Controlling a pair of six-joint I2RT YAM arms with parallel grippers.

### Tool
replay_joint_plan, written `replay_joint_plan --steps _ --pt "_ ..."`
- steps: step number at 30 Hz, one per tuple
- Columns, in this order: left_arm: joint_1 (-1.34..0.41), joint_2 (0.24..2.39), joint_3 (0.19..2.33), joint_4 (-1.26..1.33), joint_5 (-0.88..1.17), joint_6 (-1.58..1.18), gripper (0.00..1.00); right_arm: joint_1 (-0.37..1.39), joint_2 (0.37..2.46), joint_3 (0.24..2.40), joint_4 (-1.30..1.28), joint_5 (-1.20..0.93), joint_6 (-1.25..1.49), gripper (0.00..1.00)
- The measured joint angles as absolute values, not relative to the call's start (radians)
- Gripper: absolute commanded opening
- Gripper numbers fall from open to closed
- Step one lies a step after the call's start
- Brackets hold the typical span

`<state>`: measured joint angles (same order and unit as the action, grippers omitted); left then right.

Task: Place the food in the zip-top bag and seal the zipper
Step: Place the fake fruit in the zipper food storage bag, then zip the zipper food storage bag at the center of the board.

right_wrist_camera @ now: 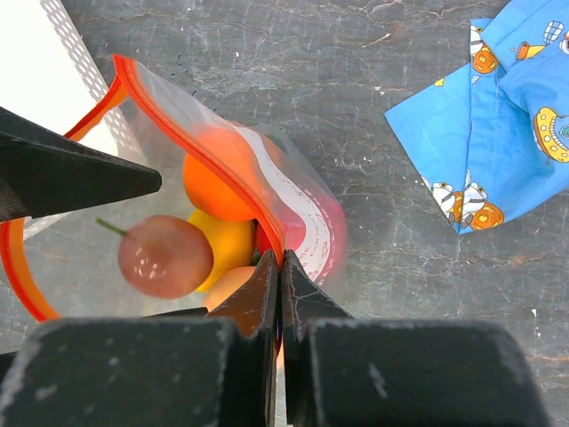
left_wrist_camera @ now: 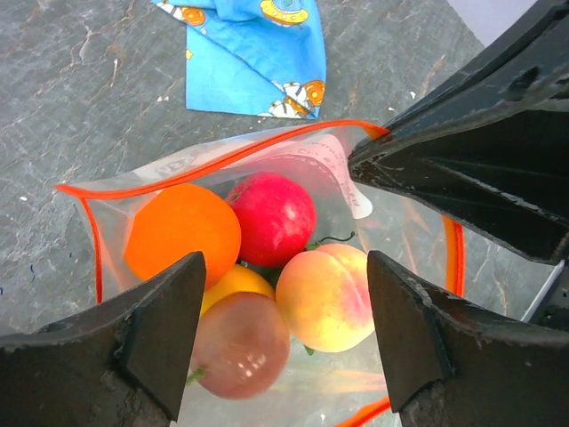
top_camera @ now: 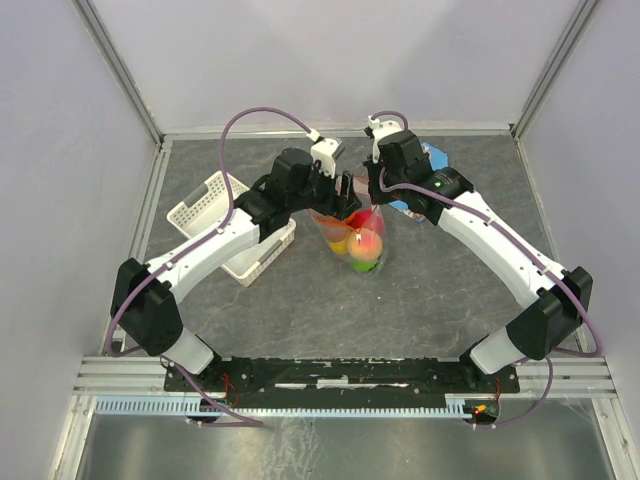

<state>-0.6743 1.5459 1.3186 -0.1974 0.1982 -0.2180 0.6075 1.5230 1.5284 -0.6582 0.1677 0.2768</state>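
My right claw (right_wrist_camera: 278,267) is clamped on the orange zipper (right_wrist_camera: 160,111) of the clear bag (top_camera: 352,238) mid-table, my left claw (left_wrist_camera: 283,294) hangs open over its mouth, and the fruit (left_wrist_camera: 324,298) inside overlap, hiding the lowest ones.

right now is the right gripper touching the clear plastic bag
Touching: right wrist view shows the right gripper, jaws shut, pinching the clear plastic bag at its red-orange rim.
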Motion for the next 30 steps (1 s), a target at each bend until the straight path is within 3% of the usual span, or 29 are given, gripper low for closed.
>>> replay_joint_plan --steps 7,19,22,30 --pt "-0.676 1.526 1.319 -0.268 0.132 -0.218 0.81 0.607 1.523 1.528 -0.658 0.166 0.277 0.04" --pt "-0.676 1.438 1.429 -0.521 -0.173 -0.221 0.77 0.607 1.523 1.528 -0.658 0.166 0.276 0.04" --pt "-0.675 1.466 1.445 -0.565 -0.203 -0.237 0.67 0.607 1.523 1.528 -0.658 0.165 0.275 0.04" --pt "-0.673 1.611 1.506 -0.601 -0.211 -0.272 0.31 0.607 1.523 1.515 -0.64 0.157 0.271 0.06"
